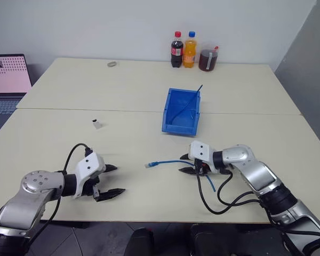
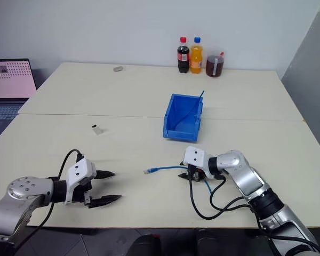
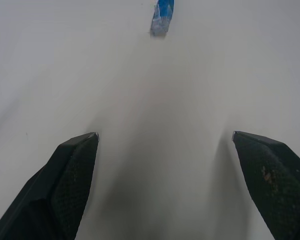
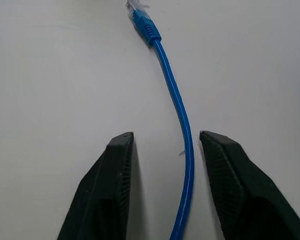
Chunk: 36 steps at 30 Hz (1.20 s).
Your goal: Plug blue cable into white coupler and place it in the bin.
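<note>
The right gripper (image 4: pixel 162 187) has its jaws parted to a moderate gap with the blue cable (image 4: pixel 177 107) running between them, nearer the one finger, not yet pinched. The cable's clear plug (image 4: pixel 135 9) lies straight ahead of the fingertips on the table (image 1: pixel 138 96). To grip well, I judge the jaws should centre on the cable and close close behind the plug, so the plug end stays stiff enough to aim.

The left gripper (image 1: pixel 111 181) stands wide and empty, with the plug ahead of its fingertips and well apart. The white coupler (image 1: pixel 97 125) sits further out beyond it, untouched. The bin (image 1: pixel 180 128) lies beyond the right jaws and already holds another blue cable.

The right forearm reaches inward low over the table, gripper angled down; the left forearm mirrors it from the opposite side.
</note>
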Tool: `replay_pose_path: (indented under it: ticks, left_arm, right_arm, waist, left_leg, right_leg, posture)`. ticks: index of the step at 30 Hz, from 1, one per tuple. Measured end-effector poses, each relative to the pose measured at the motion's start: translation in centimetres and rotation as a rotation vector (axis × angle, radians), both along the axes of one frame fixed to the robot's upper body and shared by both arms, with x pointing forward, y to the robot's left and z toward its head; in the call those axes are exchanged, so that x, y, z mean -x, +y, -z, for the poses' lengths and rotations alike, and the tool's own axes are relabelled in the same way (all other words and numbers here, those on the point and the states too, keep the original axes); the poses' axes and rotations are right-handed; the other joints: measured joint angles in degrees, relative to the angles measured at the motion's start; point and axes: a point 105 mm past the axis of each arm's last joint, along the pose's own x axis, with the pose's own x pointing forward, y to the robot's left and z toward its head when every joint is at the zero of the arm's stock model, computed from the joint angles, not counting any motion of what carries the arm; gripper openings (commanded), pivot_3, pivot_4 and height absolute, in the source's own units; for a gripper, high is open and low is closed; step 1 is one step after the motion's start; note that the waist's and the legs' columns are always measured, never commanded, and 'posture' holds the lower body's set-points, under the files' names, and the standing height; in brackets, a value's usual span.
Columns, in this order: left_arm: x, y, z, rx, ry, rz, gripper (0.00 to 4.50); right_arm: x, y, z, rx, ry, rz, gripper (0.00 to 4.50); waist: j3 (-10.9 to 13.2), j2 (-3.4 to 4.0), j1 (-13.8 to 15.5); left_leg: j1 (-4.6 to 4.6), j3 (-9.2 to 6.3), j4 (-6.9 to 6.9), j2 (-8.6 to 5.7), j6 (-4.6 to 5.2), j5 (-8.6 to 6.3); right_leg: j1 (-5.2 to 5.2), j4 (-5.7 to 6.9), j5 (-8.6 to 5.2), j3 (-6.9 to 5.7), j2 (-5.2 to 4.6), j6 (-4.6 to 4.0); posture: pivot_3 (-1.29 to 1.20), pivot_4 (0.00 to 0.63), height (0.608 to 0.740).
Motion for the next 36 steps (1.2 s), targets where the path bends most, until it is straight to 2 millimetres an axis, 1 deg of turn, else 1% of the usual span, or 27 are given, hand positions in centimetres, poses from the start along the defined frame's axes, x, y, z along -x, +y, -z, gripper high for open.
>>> replay_pose_path:
  ticks: [2, 4, 5, 7, 8, 12, 15, 20, 26, 27, 28, 31, 32, 34, 35, 36]
  left_arm:
    - [-0.4, -0.1, 0.1, -0.002, 0.0, 0.0, 4.5]
    - [-1.2, -0.8, -0.2, -0.001, -0.018, 0.011, 4.5]
    - [-1.6, -1.1, -0.2, 0.002, -0.024, 0.016, 4.5]
    - [-2.2, -1.8, -0.2, 0.008, -0.033, 0.021, 4.5]
    - [-2.6, -2.4, -0.2, 0.011, -0.041, 0.035, 4.5]
    - [-3.3, -3.4, 0.4, 0.016, -0.027, 0.052, 4.5]
    - [-4.2, -4.5, 0.3, 0.005, -0.036, 0.077, 4.5]
    - [-4.9, -4.9, 0.3, -0.021, -0.048, 0.089, 4.5]
    - [-5.3, -5.6, 0.5, -0.034, -0.057, 0.096, 4.5]
    - [-5.3, -5.9, 0.7, -0.029, -0.058, 0.095, 4.22]
    - [-5.4, -6.1, 0.8, -0.024, -0.06, 0.095, 4.1]
    - [-5.2, -6.7, 0.9, -0.022, -0.068, 0.107, 3.37]
    - [-5.1, -6.8, 1.0, -0.022, -0.069, 0.11, 3.18]
    - [-4.8, -7.0, 1.1, -0.027, -0.075, 0.12, 2.67]
    - [-4.7, -7.0, 1.2, -0.028, -0.075, 0.123, 2.52]
    - [-4.5, -7.0, 1.4, -0.028, -0.073, 0.123, 2.21]
  right_arm:
    - [0.6, -0.8, -0.4, 0.017, 0.004, -0.015, 3.61]
    - [1.8, -1.6, -0.7, 0.047, 0.021, -0.034, 3.61]
    - [2.3, -1.6, -0.8, 0.048, 0.03, -0.044, 3.61]
    - [2.8, -1.3, -1.4, 0.036, 0.023, -0.053, 3.61]
    - [3.0, -1.1, -1.9, 0.021, 0.015, -0.044, 3.61]
    - [2.9, -1.0, -2.4, -0.002, 0.008, -0.004, 3.61]
    - [2.8, -0.8, -2.6, -0.026, 0.008, 0.032, 3.61]
    - [2.7, -0.8, -3.0, -0.041, -0.009, 0.069, 3.61]
    - [2.5, -1.2, -3.3, -0.047, -0.027, 0.105, 3.61]
    - [2.5, -1.2, -3.5, -0.049, -0.033, 0.107, 3.68]
    - [2.4, -1.2, -3.5, -0.051, -0.038, 0.11, 3.68]
    - [2.4, -1.3, -3.6, -0.052, -0.045, 0.119, 3.68]
    - [2.4, -1.3, -3.6, -0.052, -0.046, 0.12, 3.68]
    - [2.4, -1.4, -3.6, -0.052, -0.046, 0.123, 3.68]
    - [2.4, -1.4, -3.6, -0.052, -0.047, 0.126, 3.68]
    - [2.3, -1.5, -3.7, -0.053, -0.051, 0.13, 3.68]
  waist:
    - [0.0, -0.02, -0.1]
    - [0.0, 0.0, 0.0]
    - [0.0, -0.01, 0.0]
    - [0.0, -0.01, -0.1]
    - [0.0, -0.02, -0.3]
    - [0.0, -0.02, -0.4]
    - [0.0, -0.03, -0.2]
    - [0.0, -0.03, 0.0]
    - [-0.1, 0.02, 0.1]
    - [-0.1, 0.04, 0.1]
    - [-0.1, 0.03, 0.2]
    - [-0.1, 0.04, 0.2]
    - [-0.1, 0.06, 0.2]
    - [-0.2, 0.09, 0.2]
    - [-0.2, 0.11, 0.2]
    - [-0.2, 0.13, 0.2]
  left_leg:
    - [0.0, 0.01, 0.0, 0.02, 0.0, 0.0]
    - [0.0, -0.02, 0.0, 0.01, 0.0, 0.0]
    - [0.0, -0.05, 0.01, 0.03, 0.0, 0.0]
    - [0.01, -0.06, 0.02, 0.02, 0.0, 0.0]
    - [0.02, -0.04, 0.02, 0.02, 0.0, 0.0]
    - [0.02, -0.05, 0.02, 0.02, 0.0, 0.0]
    - [0.02, -0.07, 0.04, -0.01, 0.0, 0.0]
    - [0.04, -0.07, 0.07, -0.05, 0.0, 0.0]
    - [0.09, -0.1, 0.09, -0.07, 0.01, 0.0]
    - [0.09, -0.11, 0.1, -0.09, 0.01, 0.01]
    - [0.09, -0.11, 0.1, -0.09, 0.01, 0.01]
    - [0.11, -0.1, 0.12, -0.09, 0.01, 0.01]
    - [0.12, -0.11, 0.12, -0.08, 0.01, 0.01]
    - [0.14, -0.11, 0.11, -0.08, 0.01, 0.01]
    - [0.15, -0.1, 0.12, -0.09, 0.01, 0.01]
    - [0.16, -0.09, 0.11, -0.09, 0.01, 0.01]
  right_leg:
    - [0.01, -0.01, 0.0, 0.01, 0.0, 0.0]
    - [0.01, 0.01, 0.0, -0.01, 0.01, 0.0]
    - [0.02, 0.01, 0.0, -0.03, 0.03, 0.0]
    - [0.03, 0.03, 0.0, -0.02, 0.07, 0.01]
    - [0.03, 0.04, 0.01, 0.0, 0.08, 0.01]
    - [0.02, 0.04, 0.01, 0.01, 0.11, 0.01]
    - [0.06, 0.04, 0.01, 0.0, 0.1, 0.01]
    - [0.12, 0.02, 0.01, -0.01, 0.05, 0.04]
    - [0.2, 0.02, 0.02, -0.03, 0.04, 0.06]
    - [0.22, 0.02, 0.02, -0.03, 0.02, 0.08]
    - [0.22, 0.02, 0.02, -0.03, 0.02, 0.08]
    - [0.24, 0.01, 0.03, -0.01, 0.01, 0.09]
    - [0.26, 0.01, 0.03, 0.0, 0.01, 0.09]
    - [0.28, 0.01, 0.03, 0.0, 0.01, 0.09]
    - [0.29, 0.01, 0.03, 0.0, 0.01, 0.1]
    - [0.29, 0.01, 0.03, 0.0, 0.01, 0.12]
  posture:
    - [0.0, 0.15, 0.74]
    - [0.0, 0.15, 0.74]
    - [0.0, 0.15, 0.74]
    - [0.0, 0.15, 0.74]
    - [0.0, 0.15, 0.74]
    - [0.0, 0.15, 0.74]
    - [0.0, 0.15, 0.74]
    - [0.0, 0.15, 0.74]
    - [0.0, 0.15, 0.74]
    - [0.0, 0.15, 0.74]
    - [0.0, 0.15, 0.74]
    - [0.0, 0.15, 0.74]
    - [0.0, 0.15, 0.74]
    - [0.0, 0.15, 0.74]
    - [0.0, 0.15, 0.74]
    - [0.0, 0.15, 0.74]
